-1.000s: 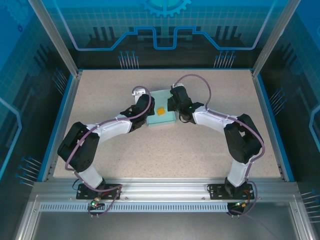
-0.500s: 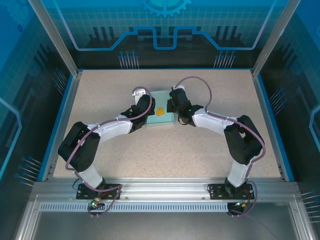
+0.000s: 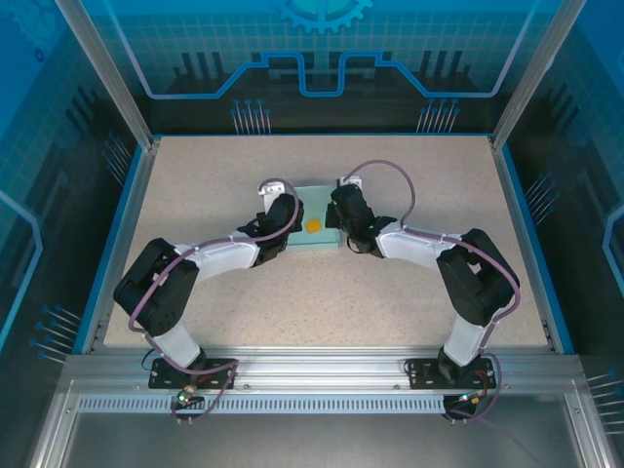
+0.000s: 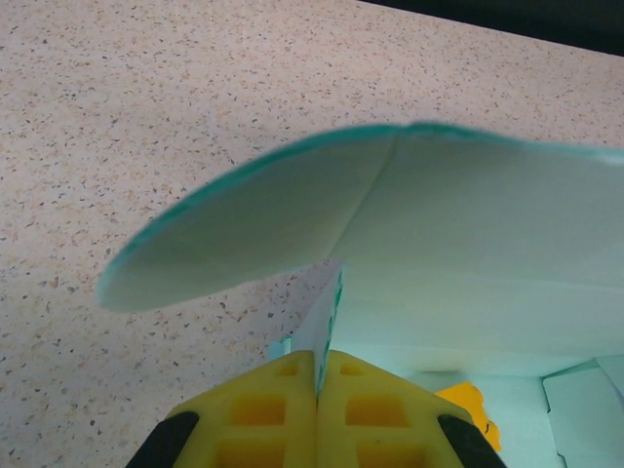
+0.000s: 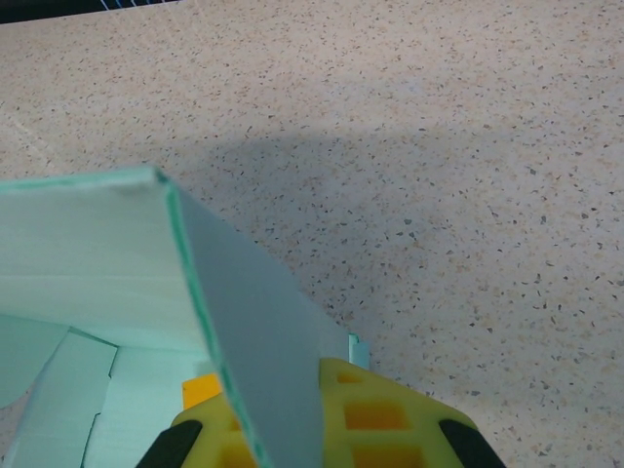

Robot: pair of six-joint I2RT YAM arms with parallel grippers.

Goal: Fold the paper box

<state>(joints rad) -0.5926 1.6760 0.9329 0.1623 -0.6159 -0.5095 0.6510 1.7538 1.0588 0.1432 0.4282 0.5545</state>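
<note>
The paper box (image 3: 314, 237) is pale light-blue card lying mid-table between both arms, with a tiny orange square (image 3: 314, 225) on it. My left gripper (image 3: 291, 216) is shut on the box's left edge. In the left wrist view its yellow fingers (image 4: 263, 409) pinch a thin upright card wall, and a curved flap (image 4: 292, 219) arches above. My right gripper (image 3: 338, 211) is shut on the right edge. In the right wrist view a raised side panel (image 5: 253, 322) stands between the yellow fingers (image 5: 390, 414), with the box floor (image 5: 88, 390) to the left.
The speckled beige tabletop (image 3: 390, 292) extends all around the box. Blue rails (image 3: 115, 234) and the enclosure's posts border the table. Both arm bases (image 3: 322, 370) sit on the near metal edge.
Both grippers have slid slightly toward the near edge while holding the card's sides. The box looks shallower from above as its panels tilt upward.
</note>
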